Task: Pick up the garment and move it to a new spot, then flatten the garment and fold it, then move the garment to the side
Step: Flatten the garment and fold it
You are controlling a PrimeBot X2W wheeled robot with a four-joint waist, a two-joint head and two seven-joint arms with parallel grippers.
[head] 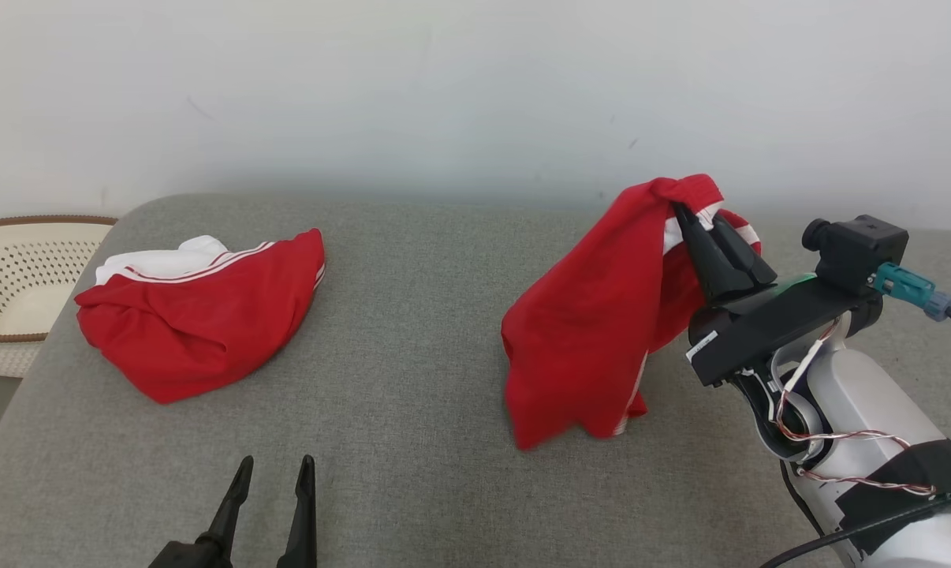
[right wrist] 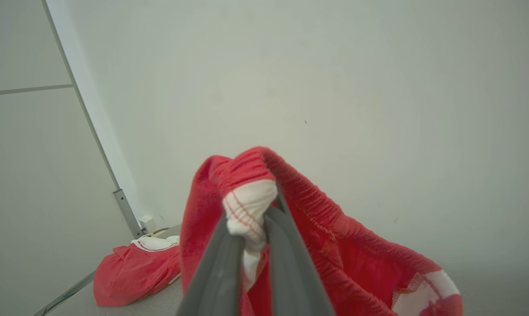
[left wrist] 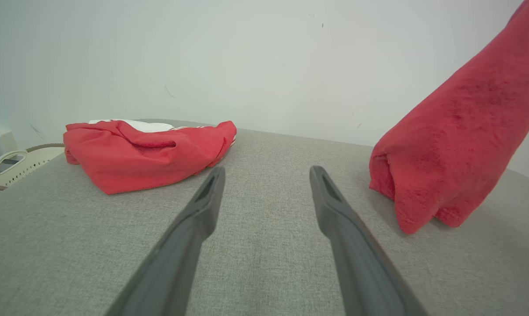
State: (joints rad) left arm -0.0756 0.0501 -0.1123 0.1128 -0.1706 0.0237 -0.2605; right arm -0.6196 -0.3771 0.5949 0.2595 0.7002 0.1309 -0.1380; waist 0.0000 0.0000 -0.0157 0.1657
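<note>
a: how far along?
b: early, seemingly in the first step. picked up, not yet set down at a new spot.
a: grip?
b: right gripper (head: pixel 696 214) pinched narrow on the garment (head: pixel 586 331), clamping a bunched red-and-white bit of waistband.
a: and where?
b: at 3 o'clock in the head view. hangs from the fingers as a limp red drape, mostly off the table (head: pixel 412 355). lowest fold at 6 o'clock of the drape, touching the grey top or just above it; cannot tell which.
a: left gripper (head: pixel 277 459)?
b: at 7 o'clock, low over the table, spread wide, holding nothing, well apart from the garment.
a: elsewhere?
b: other garment (head: pixel 199 308) at 9 o'clock, crumpled, red with white showing, lying on the table, untouched. basket (head: pixel 18 284) farther out at 9 o'clock, beside the table edge.
a: left to do?
b: nearly all of it, judging by the crumple: carry over and put down, then spread flat, then fold, then shift aside. probably needs both grippers for the flattening.
</note>
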